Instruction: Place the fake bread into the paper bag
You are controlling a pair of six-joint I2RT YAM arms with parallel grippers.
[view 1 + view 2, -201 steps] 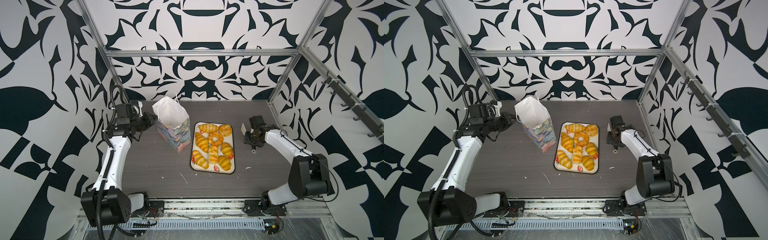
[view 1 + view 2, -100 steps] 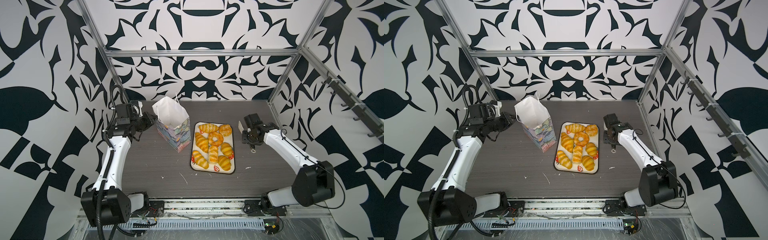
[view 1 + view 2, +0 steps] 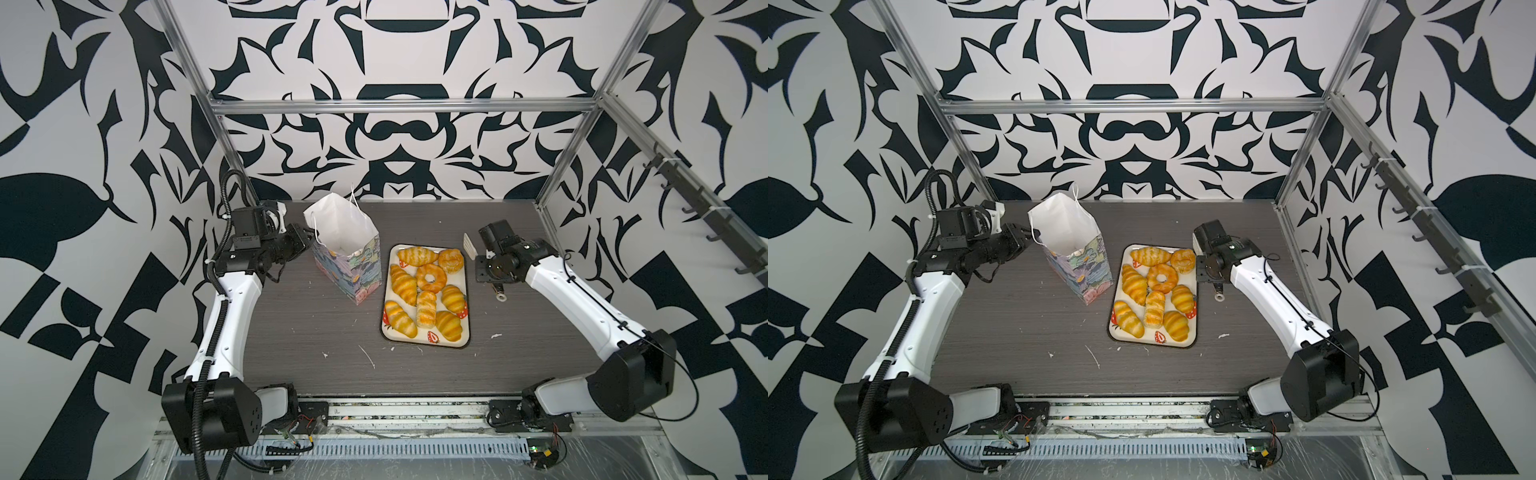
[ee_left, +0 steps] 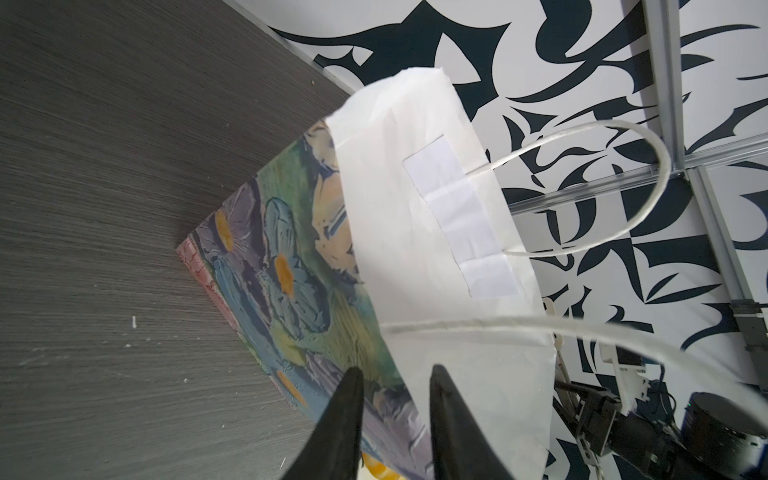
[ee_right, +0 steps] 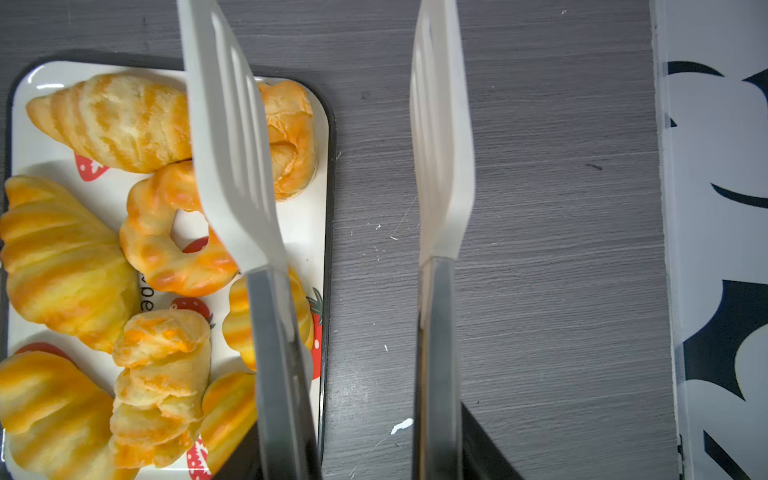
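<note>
The bread (image 3: 426, 307) is all lying on a cream tray (image 3: 419, 339) printed with strawberries. There are five croissants (image 3: 403, 284), an oblong roll, a ring doughnut (image 3: 431, 277) and a swirl bun (image 3: 451, 261), packed close together. The paper bag (image 3: 353, 270) is standing upright just beside the tray, on its left in both top views, with its mouth gaping and white inside. A narrow strip of the dark grey table (image 3: 316, 357) is showing between them.

The bag is standing between the tray and the left gripper (image 4: 397, 415). Its black fingers (image 4: 347, 419) are sitting slightly apart astride the bag's rim, one by the printed outside and one by the white inside, released rather than pinching the paper. A white cord handle (image 4: 519, 326) is drooping across just beyond them, and the other handle (image 4: 648, 183) is looping out past the opposite wall.

The right gripper (image 5: 357, 457) is clasping a pair of tongs (image 5: 232, 166) by the metal arms. The white slotted blades (image 5: 440, 166) are standing apart. One is hanging over the tray's edge, above the bun and doughnut, and the other over bare table.

White scraps (image 3: 368, 356) are lying scattered in front of the tray. Black-and-white patterned walls (image 3: 382, 133) are closing in the table, and a row of hooks (image 3: 690, 208) is running along the right one.
</note>
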